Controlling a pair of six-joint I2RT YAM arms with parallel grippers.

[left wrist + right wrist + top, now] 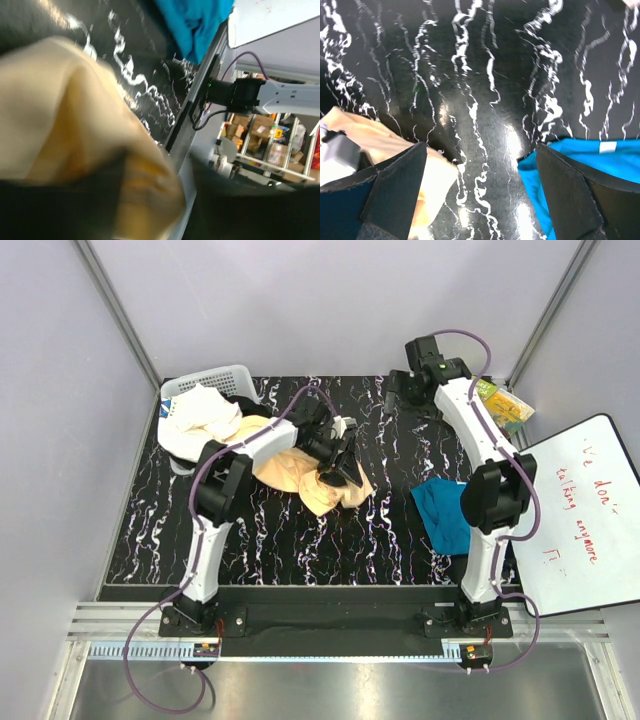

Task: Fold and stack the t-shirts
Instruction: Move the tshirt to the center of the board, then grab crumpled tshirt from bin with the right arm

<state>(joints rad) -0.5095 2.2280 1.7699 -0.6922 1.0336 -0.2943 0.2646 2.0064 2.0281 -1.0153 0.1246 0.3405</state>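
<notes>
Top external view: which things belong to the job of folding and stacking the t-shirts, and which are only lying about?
Belong to the job:
peach-yellow t-shirt, crumpled mid-table
teal-blue t-shirt, on the right

Only lying about:
white basket, far left corner
white cloth spilling from it (perhaps more laundry, unclear)
whiteboard
yellow-green packet

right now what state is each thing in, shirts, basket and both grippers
peach t-shirt: crumpled, unfolded, under the left gripper
teal t-shirt: folded into a rough rectangle, apart from the peach one, not stacked
basket: white cloth spilling out of it
left gripper: at the peach t-shirt, jaws open
right gripper: open, empty
</notes>
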